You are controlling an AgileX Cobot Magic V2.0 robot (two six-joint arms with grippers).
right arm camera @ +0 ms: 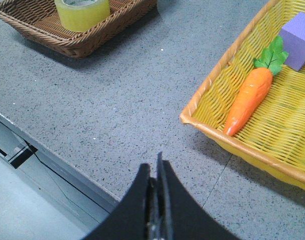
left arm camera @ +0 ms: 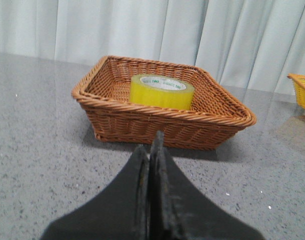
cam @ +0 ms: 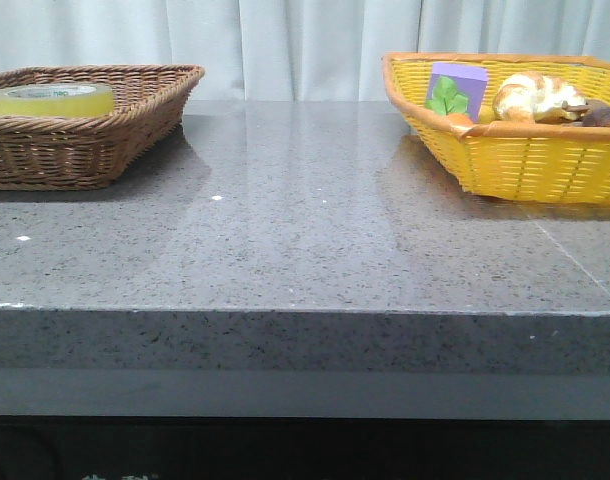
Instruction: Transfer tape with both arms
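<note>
The yellow tape (cam: 51, 99) lies flat in a brown wicker basket (cam: 75, 150) at the far left of the table. It also shows in the left wrist view (left arm camera: 161, 92) and in the right wrist view (right arm camera: 82, 13). My left gripper (left arm camera: 151, 145) is shut and empty, over the table a short way in front of the brown basket (left arm camera: 157, 125). My right gripper (right arm camera: 155, 165) is shut and empty, above the table's front edge, near the yellow wicker basket (right arm camera: 217, 135). Neither arm shows in the front view.
The yellow wicker basket (cam: 525, 160) at the far right holds a toy carrot (right arm camera: 250, 97), a purple block (right arm camera: 298, 32) and bread (cam: 535, 98). The grey stone table (cam: 305, 250) lies between the baskets. A white curtain hangs behind.
</note>
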